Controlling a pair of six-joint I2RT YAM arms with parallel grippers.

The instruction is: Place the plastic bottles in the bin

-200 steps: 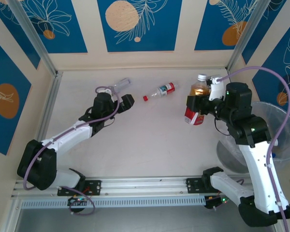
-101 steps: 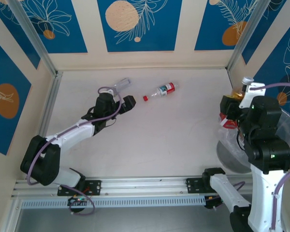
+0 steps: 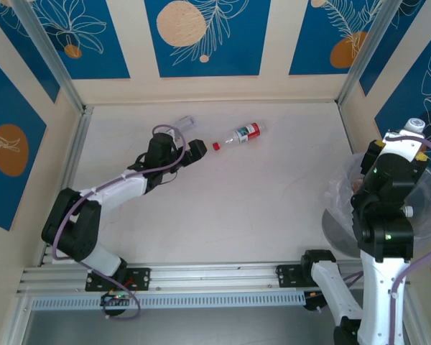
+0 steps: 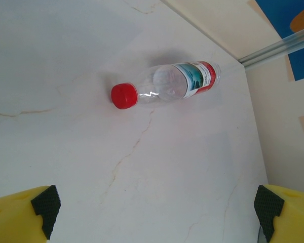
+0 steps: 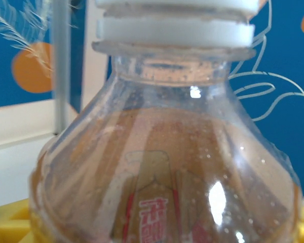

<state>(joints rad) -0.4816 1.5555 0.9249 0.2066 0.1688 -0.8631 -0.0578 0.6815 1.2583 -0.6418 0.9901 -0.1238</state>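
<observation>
- Toward the far edge of the table [image 3: 223,215], left of centre, the left gripper [image 4: 154,215] hangs with its jaws wide apart and empty.
- Just beyond it lies a red-capped bottle [image 4: 167,86].
- Past the right edge, the right gripper [image 5: 157,230] clamps a white-capped brown bottle [image 5: 162,167] over the bin [image 3: 339,208].

red-capped bottle [image 4: 167,86]: clear glossy plastic | table [image 4: 81,40]: matt, pale, faintly veined | white-capped bottle [image 5: 162,152]: glossy clear plastic

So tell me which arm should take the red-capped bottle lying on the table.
Left. The left end effector, open, faces the red-capped bottle close by. The right end effector holds a white-capped bottle of brown drink over by the bin.
</observation>
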